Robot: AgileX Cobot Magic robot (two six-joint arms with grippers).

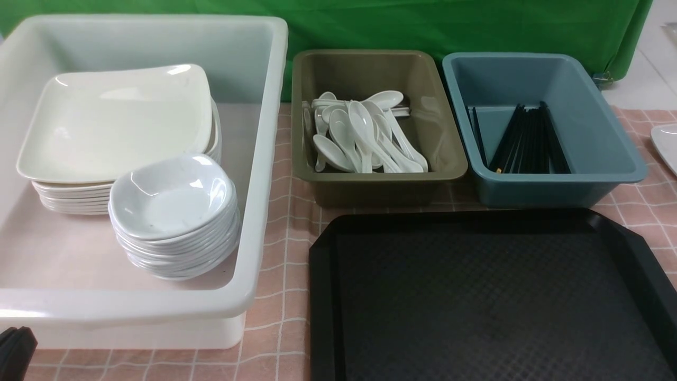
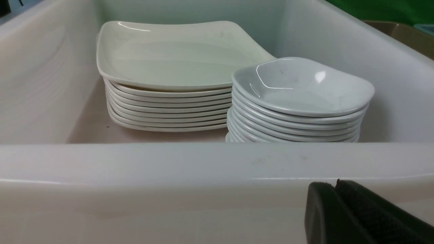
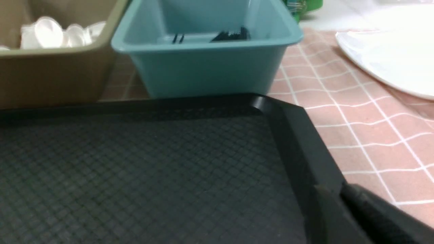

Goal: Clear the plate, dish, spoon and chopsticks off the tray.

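The black tray [image 1: 476, 296] lies at the front right with nothing on it; it also shows in the right wrist view [image 3: 135, 169]. Large square plates [image 1: 116, 116] are stacked in the white tub, with small dishes [image 1: 169, 196] stacked in front of them; both stacks show in the left wrist view [image 2: 176, 54] [image 2: 298, 84]. White spoons [image 1: 359, 137] lie in the olive tub. Black chopsticks [image 1: 529, 140] lie in the blue tub. My left gripper [image 2: 334, 184] is shut and empty outside the white tub's near wall. My right gripper [image 3: 340, 189] is shut and empty over the tray's right rim.
The white tub [image 1: 264, 159] stands at the left, the olive tub [image 1: 449, 159] in the middle back and the blue tub [image 1: 608, 132] at the back right. Another white plate [image 1: 666, 143] lies on the pink checked cloth at the right edge.
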